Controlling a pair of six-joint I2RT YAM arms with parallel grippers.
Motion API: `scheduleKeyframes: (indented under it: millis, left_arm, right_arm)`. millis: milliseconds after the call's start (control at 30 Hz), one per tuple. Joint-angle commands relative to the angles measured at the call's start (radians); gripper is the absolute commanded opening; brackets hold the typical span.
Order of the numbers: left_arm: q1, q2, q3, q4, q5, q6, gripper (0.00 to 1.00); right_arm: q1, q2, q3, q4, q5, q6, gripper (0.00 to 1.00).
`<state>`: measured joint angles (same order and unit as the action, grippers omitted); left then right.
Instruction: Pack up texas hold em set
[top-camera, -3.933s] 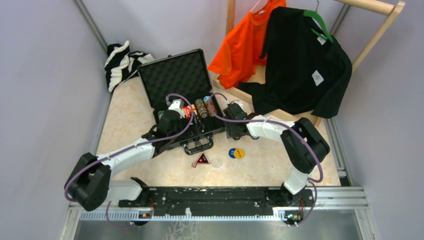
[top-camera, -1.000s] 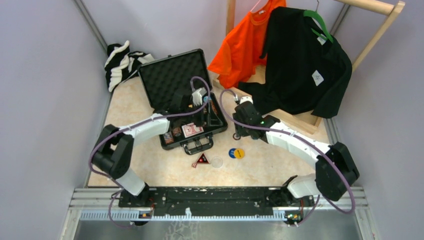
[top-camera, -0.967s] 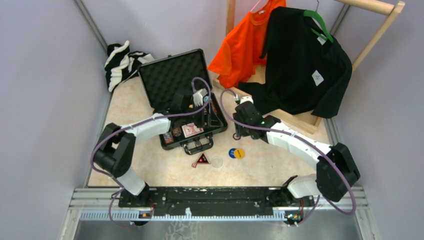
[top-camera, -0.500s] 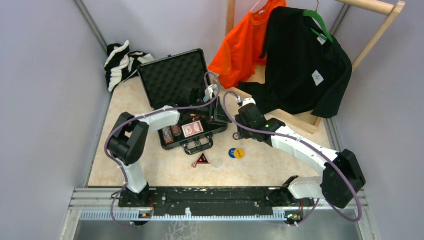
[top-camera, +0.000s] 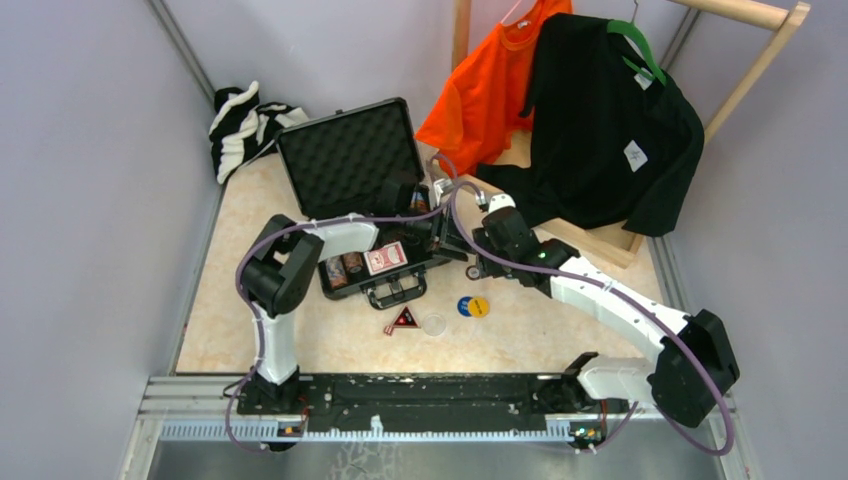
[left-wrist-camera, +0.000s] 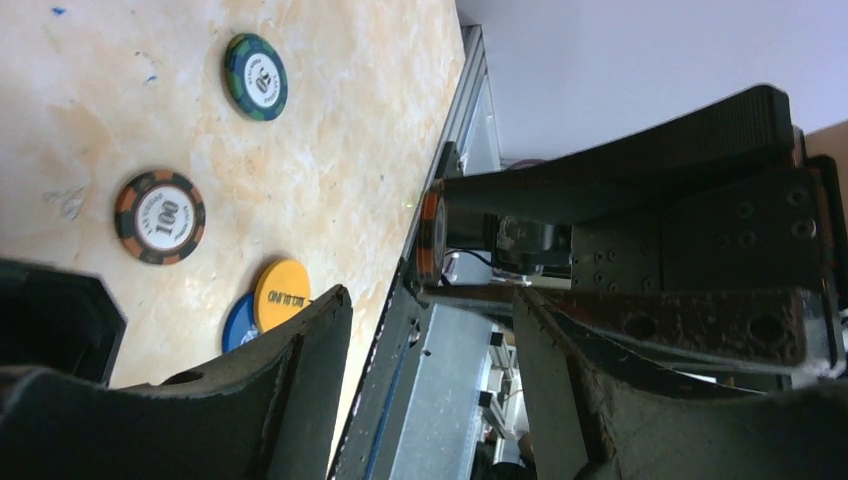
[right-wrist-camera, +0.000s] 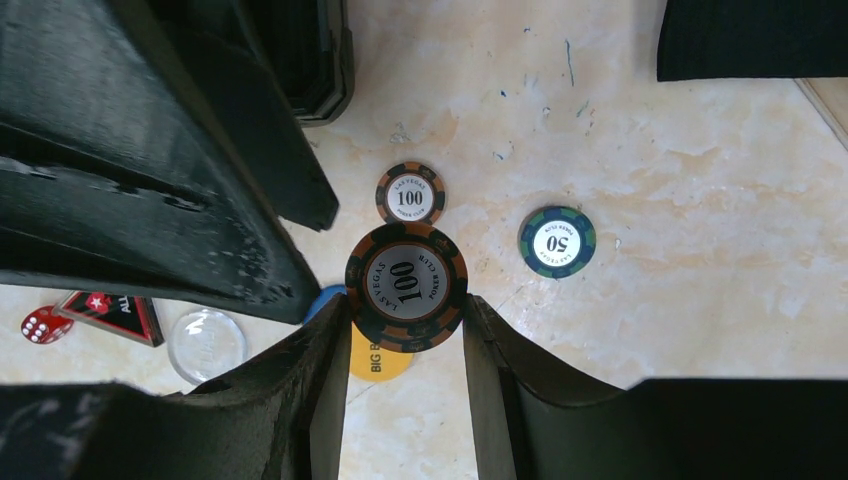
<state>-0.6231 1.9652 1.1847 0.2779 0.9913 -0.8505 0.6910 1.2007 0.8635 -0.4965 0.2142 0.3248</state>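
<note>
just off the right end of the open briefcase (top-camera: 345, 155), the right fingers (right-wrist-camera: 325, 345) are pinched on a brown-and-black 100 chip (right-wrist-camera: 406, 286). they grip it across its rim, clear of the counter (right-wrist-camera: 640, 150). the left fingers (left-wrist-camera: 305, 345) are close in beside them, spread apart with nothing between, and the chip shows edge-on just beyond their tips. looks to me like a hand-off is being set up.

that chip ought to be a stiff, light little disc with a smooth rim. held at two points on its edge it could swivel or pop out, so i'd take it face to face if it changes hands.

beside the briefcase's right corner a second 100 chip (right-wrist-camera: 410, 194) and a green 50 chip (right-wrist-camera: 557, 241) lie flat on the counter. they're thin and low, awkward to pinch, i'd guess.

in front of the briefcase sit the yellow disc (right-wrist-camera: 378, 362), a clear disc (right-wrist-camera: 206, 345), the black-red triangle (right-wrist-camera: 110, 312) and a red die (right-wrist-camera: 33, 324). the red card deck (top-camera: 385, 257) is inside the briefcase.
</note>
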Motion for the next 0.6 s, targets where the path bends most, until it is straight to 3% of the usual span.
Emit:
scheduleKeyframes:
  millis: [0,300,567]
  left_arm:
    - [-0.028,0.050,0.069,0.051,0.043,-0.040,0.66]
    - [-0.055,0.108,0.122,0.067,0.053,-0.070,0.64]
    - [-0.068,0.129,0.112,0.095,0.081,-0.076,0.53]
  right_arm:
    - [0.006,-0.027,0.024,0.027,-0.005,-0.016,0.39]
    - [0.007,-0.034,0.037,0.017,0.004,-0.018,0.39]
    - [0.007,-0.035,0.034,0.020,0.003,-0.019,0.39]
